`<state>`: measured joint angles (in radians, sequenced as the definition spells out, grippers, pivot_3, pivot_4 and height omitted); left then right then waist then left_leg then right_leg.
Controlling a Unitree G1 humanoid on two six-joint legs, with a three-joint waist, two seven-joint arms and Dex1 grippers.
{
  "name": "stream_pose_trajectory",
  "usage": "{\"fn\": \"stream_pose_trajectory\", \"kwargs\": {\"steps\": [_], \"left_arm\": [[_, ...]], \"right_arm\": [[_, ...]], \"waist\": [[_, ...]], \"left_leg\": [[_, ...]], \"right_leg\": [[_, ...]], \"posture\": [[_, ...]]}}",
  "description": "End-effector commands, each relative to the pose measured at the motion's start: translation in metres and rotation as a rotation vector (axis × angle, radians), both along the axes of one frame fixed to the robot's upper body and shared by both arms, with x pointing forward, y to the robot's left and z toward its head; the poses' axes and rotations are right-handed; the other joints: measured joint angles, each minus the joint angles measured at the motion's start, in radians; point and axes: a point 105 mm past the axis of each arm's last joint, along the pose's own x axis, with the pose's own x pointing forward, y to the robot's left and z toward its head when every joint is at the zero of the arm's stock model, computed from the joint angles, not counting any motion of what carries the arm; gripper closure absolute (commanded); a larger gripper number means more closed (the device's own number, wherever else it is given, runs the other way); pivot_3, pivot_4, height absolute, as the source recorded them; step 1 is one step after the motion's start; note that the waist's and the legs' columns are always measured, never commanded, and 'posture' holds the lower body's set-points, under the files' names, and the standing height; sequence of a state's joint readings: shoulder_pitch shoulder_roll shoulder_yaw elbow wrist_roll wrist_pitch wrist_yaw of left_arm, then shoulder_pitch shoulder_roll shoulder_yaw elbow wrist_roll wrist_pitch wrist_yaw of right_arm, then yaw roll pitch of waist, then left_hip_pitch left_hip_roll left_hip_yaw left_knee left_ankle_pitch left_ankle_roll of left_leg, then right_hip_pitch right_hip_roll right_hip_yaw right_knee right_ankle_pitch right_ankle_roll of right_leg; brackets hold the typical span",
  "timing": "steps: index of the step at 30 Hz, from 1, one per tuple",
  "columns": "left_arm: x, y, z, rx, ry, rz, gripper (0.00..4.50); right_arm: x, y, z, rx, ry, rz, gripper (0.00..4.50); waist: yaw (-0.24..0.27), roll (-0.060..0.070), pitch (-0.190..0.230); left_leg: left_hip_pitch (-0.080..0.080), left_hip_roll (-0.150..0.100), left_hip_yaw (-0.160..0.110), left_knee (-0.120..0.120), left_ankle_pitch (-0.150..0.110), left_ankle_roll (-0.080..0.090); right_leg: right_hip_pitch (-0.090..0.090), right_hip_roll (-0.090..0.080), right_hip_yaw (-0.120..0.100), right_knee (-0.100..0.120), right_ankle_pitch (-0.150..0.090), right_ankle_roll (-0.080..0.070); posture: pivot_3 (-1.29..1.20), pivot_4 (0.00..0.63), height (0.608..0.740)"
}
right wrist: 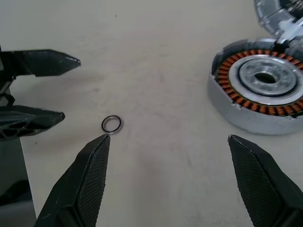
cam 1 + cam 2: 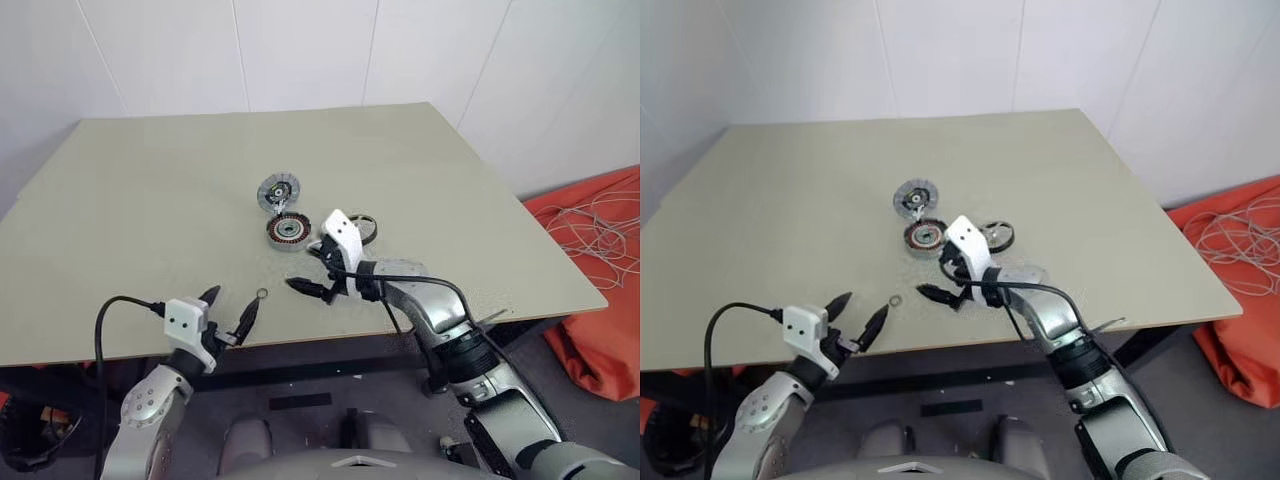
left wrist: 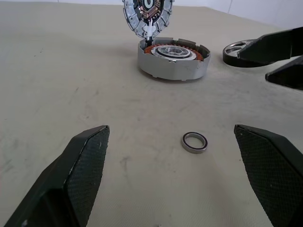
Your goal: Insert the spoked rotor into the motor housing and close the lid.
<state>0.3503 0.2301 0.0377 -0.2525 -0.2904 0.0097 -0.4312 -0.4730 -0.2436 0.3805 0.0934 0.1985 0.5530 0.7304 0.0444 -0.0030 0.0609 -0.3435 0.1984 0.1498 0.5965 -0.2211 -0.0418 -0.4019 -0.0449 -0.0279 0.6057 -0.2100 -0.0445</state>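
You're looking at a big tan table (image 2: pixel 150 200). The motor housing (image 2: pixel 287 230) is sitting near the middle w/ the lid (image 2: pixel 277 191) lying just behind it. The spoked rotor (image 2: pixel 364 229) is lying beside it, partly hidden by the right arm. Right gripper (image 2: pixel 312 270) is hanging open near the housing. Left gripper (image 2: pixel 229 308) is waiting open at the front edge, w/ a tiny ring (image 2: pixel 261 293) just past it.

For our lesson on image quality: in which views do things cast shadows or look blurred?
Left wrist view: sharp; soft shadows under the motor housing and small ring. Right wrist view: the lid is slightly soft at the frame edge. Head views: even light, faint shadows on the table.
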Motion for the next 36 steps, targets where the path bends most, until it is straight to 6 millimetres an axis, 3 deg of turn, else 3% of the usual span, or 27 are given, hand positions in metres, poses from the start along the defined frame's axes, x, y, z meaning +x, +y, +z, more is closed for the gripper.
{"fn": "stream_pose_trajectory", "kwargs": {"steps": [1,27,36], "left_arm": [[0.001,0.002,0.016,0.006,-0.062,0.0,0.01],[0.003,-0.001,0.017,-0.003,-0.057,0.004,0.01],[0.003,-0.002,0.021,-0.005,-0.06,0.011,0.01]], "right_arm": [[0.001,0.014,0.003,-0.037,-0.064,0.082,0.0],[-0.007,0.072,-0.006,-0.052,-0.114,0.262,0.0],[-0.01,0.074,-0.012,-0.063,-0.108,0.281,0.0]], "waist": [[0.0,0.0,0.0],[-0.003,0.0,0.0],[-0.002,0.0,0.0]], "left_leg": [[0.0,0.0,0.0,0.0,0.0,0.0],[0.001,0.001,0.0,0.0,0.0,0.0],[0.001,0.001,0.0,0.0,0.0,0.0]], "right_leg": [[0.0,0.0,0.0,0.0,0.0,0.0],[0.0,0.0,0.0,0.001,0.001,-0.002],[0.0,0.0,0.0,0.001,0.001,-0.002]], "posture": [[0.0,0.0,0.74],[0.0,0.0,0.74],[0.0,0.0,0.74]]}}
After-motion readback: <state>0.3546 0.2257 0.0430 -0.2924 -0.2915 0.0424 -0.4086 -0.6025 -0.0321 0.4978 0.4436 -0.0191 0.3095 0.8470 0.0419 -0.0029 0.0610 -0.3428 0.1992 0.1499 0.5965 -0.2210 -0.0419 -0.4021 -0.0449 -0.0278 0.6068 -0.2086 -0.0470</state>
